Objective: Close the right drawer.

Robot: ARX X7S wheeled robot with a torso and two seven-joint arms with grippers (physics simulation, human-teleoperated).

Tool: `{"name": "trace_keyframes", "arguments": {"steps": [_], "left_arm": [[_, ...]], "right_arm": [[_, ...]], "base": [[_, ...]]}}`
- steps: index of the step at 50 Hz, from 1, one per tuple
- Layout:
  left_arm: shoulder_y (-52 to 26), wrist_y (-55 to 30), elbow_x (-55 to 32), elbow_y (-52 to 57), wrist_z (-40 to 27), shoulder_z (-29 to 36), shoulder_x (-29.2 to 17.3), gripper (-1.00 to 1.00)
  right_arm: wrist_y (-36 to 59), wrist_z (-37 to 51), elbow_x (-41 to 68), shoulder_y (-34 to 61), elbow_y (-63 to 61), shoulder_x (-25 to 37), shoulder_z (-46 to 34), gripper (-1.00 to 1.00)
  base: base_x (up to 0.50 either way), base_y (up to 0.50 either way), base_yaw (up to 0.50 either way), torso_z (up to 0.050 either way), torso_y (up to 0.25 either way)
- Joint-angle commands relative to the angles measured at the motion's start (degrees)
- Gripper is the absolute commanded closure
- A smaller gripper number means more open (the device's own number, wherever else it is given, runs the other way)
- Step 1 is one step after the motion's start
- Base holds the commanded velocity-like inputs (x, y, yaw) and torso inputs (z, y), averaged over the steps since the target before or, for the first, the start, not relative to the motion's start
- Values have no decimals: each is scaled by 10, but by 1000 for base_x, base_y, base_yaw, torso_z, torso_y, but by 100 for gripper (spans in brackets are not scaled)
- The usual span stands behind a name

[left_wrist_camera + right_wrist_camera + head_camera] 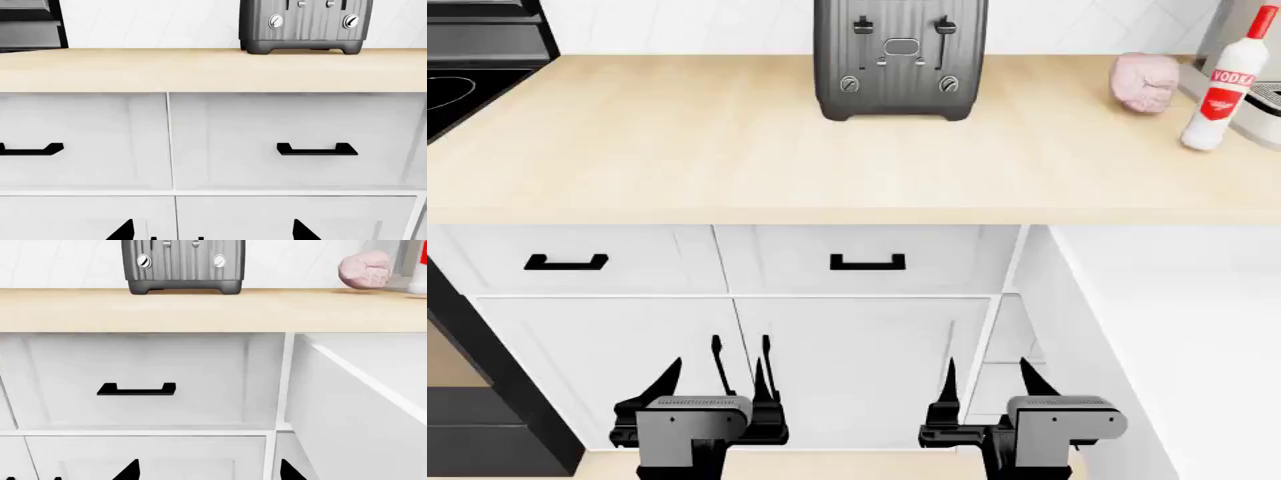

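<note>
A: What is seen nearest?

B: Two grey metal end effectors are held low, side by side. The left end effector (739, 385) is spread wide, with nothing in it. The right end effector (985, 385) is spread wide, also with nothing held. They are likely parked there because no push has been started yet.

A: Where is the drawer to be shut?

B: The long, deep, smooth white right drawer (1154, 345) is pulled far out, just beside the right end effector. Its flat front and handle cannot be seen here.

A: And farther back?

B: Two shut flat white drawer fronts (868, 258) with black bar handles are seen. Above them, a pale wooden tabletop (694, 150) is laid. A ribbed grey toaster (900, 60), a lumpy pink thing (1144, 82) and a white bottle with a red label (1221, 85) are set near the wall.
</note>
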Motion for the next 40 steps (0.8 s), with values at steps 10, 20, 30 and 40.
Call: {"name": "trace_keyframes", "arguments": {"steps": [10,20,30,40], "left_arm": [[28,-50,-30,89,-45,28,-23,-100],[11,-23,-44,54,-47,43,-36,-100],[9,-18,-55,56,-55,50,-44,-100],[8,-81,-52,166,-74,60,-60,-100]], "right_arm": [[26,33,21,1,-9,24,-29,-100],[33,50,19,1,-11,36,-44,-100],[12,59,22,2,-5,44,-54,-100],[-61,78,-13,5,20,60,-75,-100]], "base": [[0,0,0,0,0],[0,0,0,0,0],[0,0,0,0,0],[0,0,0,0,0]]}}
